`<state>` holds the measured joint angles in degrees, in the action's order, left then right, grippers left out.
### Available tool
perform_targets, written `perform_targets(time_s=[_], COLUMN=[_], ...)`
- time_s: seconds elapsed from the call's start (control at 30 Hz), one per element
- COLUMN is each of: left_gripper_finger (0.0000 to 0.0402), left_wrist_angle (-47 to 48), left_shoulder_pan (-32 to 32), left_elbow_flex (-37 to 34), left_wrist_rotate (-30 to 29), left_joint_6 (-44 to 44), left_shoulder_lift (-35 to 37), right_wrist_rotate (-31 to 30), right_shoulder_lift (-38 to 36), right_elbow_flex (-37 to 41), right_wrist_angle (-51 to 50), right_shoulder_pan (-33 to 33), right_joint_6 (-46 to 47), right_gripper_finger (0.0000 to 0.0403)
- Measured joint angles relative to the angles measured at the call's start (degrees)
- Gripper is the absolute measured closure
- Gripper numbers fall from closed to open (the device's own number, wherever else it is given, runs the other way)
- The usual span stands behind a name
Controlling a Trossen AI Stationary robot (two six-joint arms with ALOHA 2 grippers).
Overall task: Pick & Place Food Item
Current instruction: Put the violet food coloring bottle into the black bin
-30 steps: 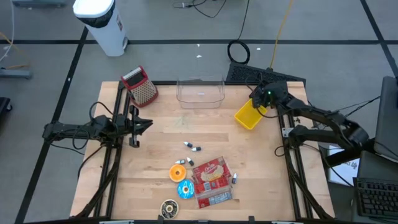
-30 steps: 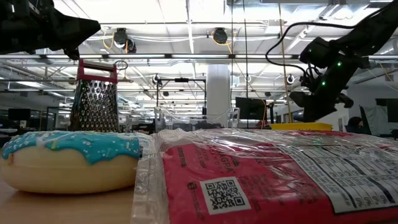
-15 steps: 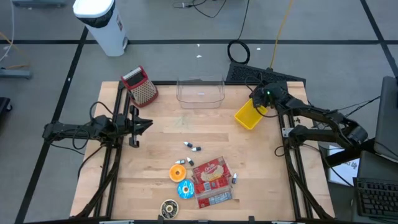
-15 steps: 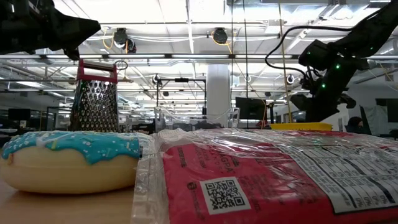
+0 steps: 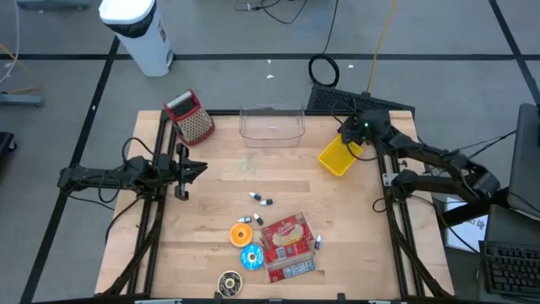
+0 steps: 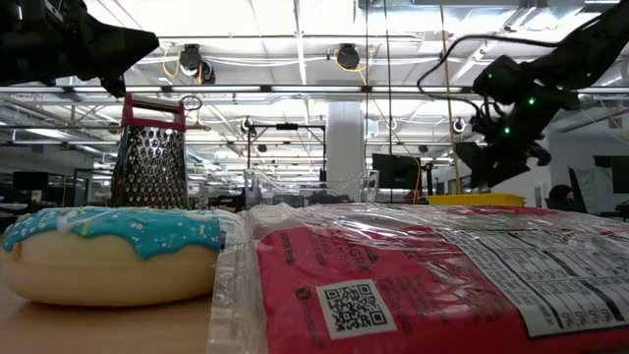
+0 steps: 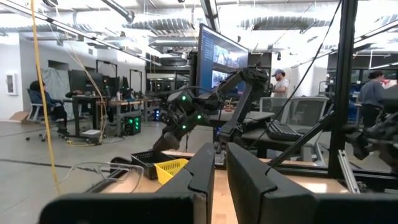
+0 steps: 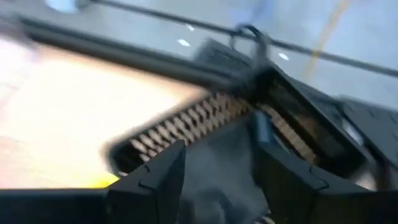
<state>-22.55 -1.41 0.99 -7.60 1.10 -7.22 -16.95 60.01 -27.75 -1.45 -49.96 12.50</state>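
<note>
High view has the right gripper (image 5: 348, 145) over the black basket, fingers spread apart and empty; left gripper (image 5: 187, 169) parked shut, holding nothing.

Open right pincer (image 8: 214, 171), blurred floor

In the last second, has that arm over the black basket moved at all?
Yes. In the low view the right gripper has lifted and tilted, now higher above the black basket, which stays put. Its fingers stand apart, with nothing between them.
</note>
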Motion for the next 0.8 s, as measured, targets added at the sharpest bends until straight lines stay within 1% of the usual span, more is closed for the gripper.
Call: perform_targets(time_s=[0.17, 0.23, 0.33, 0.4, 0.47, 0.53, 0.6, 0.67, 0.8], left_gripper_finger=[0.036, 0.036, 0.036, 0.036, 0.036, 0.036, 0.036, 0.036, 0.036], left_wrist_angle=[0.0, 0.0, 0.0, 0.0, 0.0, -0.01, 0.0, 0.0, 0.0], left_shoulder_pan=[0.0, -0.01, 0.0, 0.0, -0.01, -0.02, 0.0, 0.0, -0.01], left_elbow_flex=[0.0, 0.0, 0.0, 0.0, 0.0, 0.0, 0.0, 0.0, 0.0], left_wrist_rotate=[-0.02, -0.02, -0.02, 0.0, 0.0, -0.02, -0.02, -0.01, -0.01], left_joint_6=[0.11, 0.12, 0.12, 0.12, 0.12, 0.12, 0.12, 0.12, 0.12], left_shoulder_lift=[0.0, 0.02, 0.02, 0.02, 0.0, 0.02, 0.02, 0.02, 0.01], right_wrist_rotate=[13.59, 20.21, 28.88, 32.48, 34.52, 35.16, 34.23, 30.6, 19.83], right_shoulder_lift=[-3.89, -5.27, -6.83, -7.4, -7.69, -7.74, -7.72, -7.7, -7.17], right_elbow_flex=[0.0, 0.0, 0.0, 0.0, 0.0, 0.0, 0.0, 0.0, 0.0], right_wrist_angle=[7.53, 10.53, 14.29, 15.77, 16.64, 17.12, 17.23, 17.89, 17.99], right_shoulder_pan=[2.89, 5.01, 9.82, 14.3, 19.64, 26.52, 35.19, 44.15, 61.2], right_joint_6=[-1.85, -1.63, 0.13, 1.75, 1.5, -2.3, -7.68, -11.3, -13.73], right_gripper_finger=[0.0209, 0.021, 0.0214, 0.0215, 0.0215, 0.0215, 0.0215, 0.0215, 0.0211])
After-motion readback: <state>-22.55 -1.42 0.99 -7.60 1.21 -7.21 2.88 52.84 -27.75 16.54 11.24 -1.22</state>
